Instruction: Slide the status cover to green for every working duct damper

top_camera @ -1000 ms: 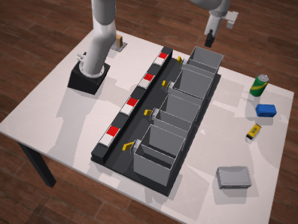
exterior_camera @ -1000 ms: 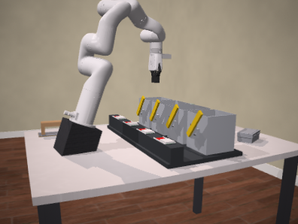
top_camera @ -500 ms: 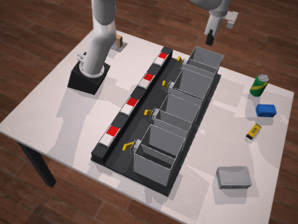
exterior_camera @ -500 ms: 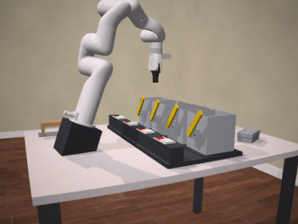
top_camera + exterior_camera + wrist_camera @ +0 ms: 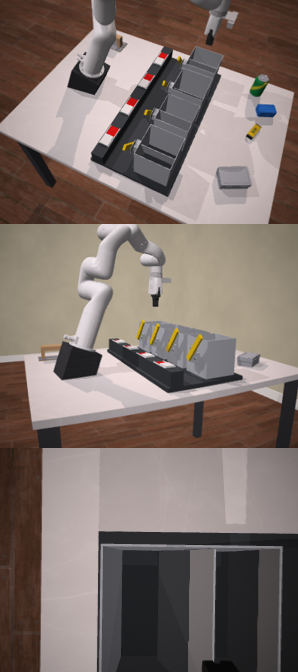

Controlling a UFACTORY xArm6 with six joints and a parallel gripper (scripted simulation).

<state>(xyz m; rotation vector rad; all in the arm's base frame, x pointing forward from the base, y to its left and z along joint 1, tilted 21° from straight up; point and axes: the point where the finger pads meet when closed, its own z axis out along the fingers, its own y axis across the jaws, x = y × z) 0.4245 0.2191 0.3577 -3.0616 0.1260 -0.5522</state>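
Four grey duct dampers stand in a row on a dark base (image 5: 158, 124), each with a yellow lever on its shaft side. The farthest damper (image 5: 204, 60) has its lever (image 5: 179, 59) beside it; the nearest damper (image 5: 158, 154) has its lever (image 5: 129, 146). In front of them runs a rail with four status sliders, all showing red (image 5: 162, 56) (image 5: 148, 77) (image 5: 132, 101) (image 5: 112, 131). My gripper (image 5: 209, 39) hangs shut and empty high above the farthest damper, also seen in the side view (image 5: 154, 301). The wrist view looks down into that damper (image 5: 190, 608), with the fingertips (image 5: 222, 666) at the bottom edge.
On the right of the table lie a green can (image 5: 259, 85), a blue box (image 5: 266, 110), a small yellow item (image 5: 253, 131) and a grey case (image 5: 233, 177). A wooden handle block (image 5: 120, 42) sits at the far left behind my base (image 5: 89, 77).
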